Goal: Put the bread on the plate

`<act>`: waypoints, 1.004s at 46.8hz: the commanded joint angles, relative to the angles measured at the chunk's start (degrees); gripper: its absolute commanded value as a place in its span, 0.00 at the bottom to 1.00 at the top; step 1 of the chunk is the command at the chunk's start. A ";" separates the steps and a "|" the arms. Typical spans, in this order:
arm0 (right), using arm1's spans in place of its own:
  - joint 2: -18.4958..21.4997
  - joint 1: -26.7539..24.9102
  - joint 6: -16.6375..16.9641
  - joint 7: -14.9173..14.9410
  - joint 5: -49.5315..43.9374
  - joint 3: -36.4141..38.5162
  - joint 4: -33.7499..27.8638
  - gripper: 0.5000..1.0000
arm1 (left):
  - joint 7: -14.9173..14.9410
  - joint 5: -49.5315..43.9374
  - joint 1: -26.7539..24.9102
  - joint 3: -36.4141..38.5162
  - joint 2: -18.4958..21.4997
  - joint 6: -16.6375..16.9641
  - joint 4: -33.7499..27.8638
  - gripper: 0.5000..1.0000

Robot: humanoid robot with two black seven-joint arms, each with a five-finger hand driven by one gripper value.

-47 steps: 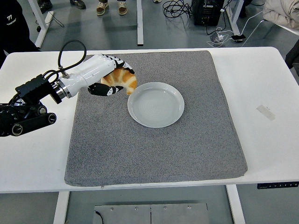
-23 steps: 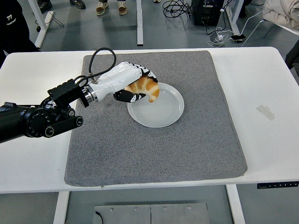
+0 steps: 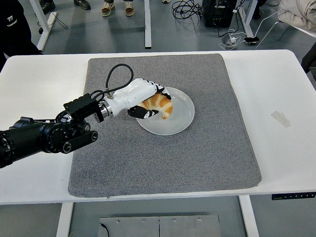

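A golden croissant (image 3: 161,104) is over the left part of the pale round plate (image 3: 180,117), low on or just above its surface. My left hand (image 3: 148,101), white with black fingertips, is shut on the croissant, fingers curled around its left end. The black left forearm (image 3: 44,138) reaches in from the left edge across the grey mat (image 3: 197,158). My right arm does not show.
The grey mat covers the middle of the white table (image 3: 286,148). A strip of tape (image 3: 281,118) lies on the table at the right. A black cable (image 3: 116,76) loops above the wrist. A person's feet and table legs show at the top.
The left hand has carried the croissant rightward from the mat's upper left to over the plate, and lowered it toward the plate's left part.
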 commanded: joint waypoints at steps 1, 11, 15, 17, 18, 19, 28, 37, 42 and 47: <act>0.00 0.00 0.00 0.00 0.01 0.00 0.00 1.00 | -0.01 -0.06 0.62 0.09 -1.06 0.05 0.87 0.00; 0.00 0.00 0.00 0.00 0.01 0.00 0.00 1.00 | -0.01 -0.15 1.50 0.00 -2.56 0.05 1.93 0.00; 0.00 0.00 0.00 0.00 0.01 0.00 0.00 1.00 | -0.01 -0.24 1.76 0.00 -3.43 0.05 3.07 0.00; 0.00 0.00 0.00 0.00 0.01 0.00 0.00 1.00 | -0.01 -0.24 1.94 0.00 -3.88 0.05 3.86 0.00; 0.00 0.00 0.00 0.00 0.01 0.00 0.00 1.00 | -0.01 -0.24 2.11 0.00 -3.96 0.05 4.12 0.00; 0.00 0.00 0.00 0.00 0.01 0.00 0.00 1.00 | -0.01 -0.24 2.29 0.00 -3.97 0.05 4.30 0.00; 0.00 0.00 0.00 0.00 0.01 0.00 0.00 1.00 | 0.08 -0.59 2.64 -0.09 -3.97 0.05 4.48 0.00; 0.00 0.00 0.00 0.00 0.01 0.00 0.00 1.00 | 0.17 -0.77 2.91 -0.35 -3.88 0.05 4.65 0.00; 0.00 0.00 0.00 0.00 0.01 0.00 0.00 1.00 | 0.17 -0.85 2.91 -0.61 -3.88 0.05 4.65 0.00; 0.00 0.00 0.00 0.00 0.01 0.00 0.00 1.00 | 0.08 -1.91 2.91 -0.61 -3.88 -0.03 4.57 0.64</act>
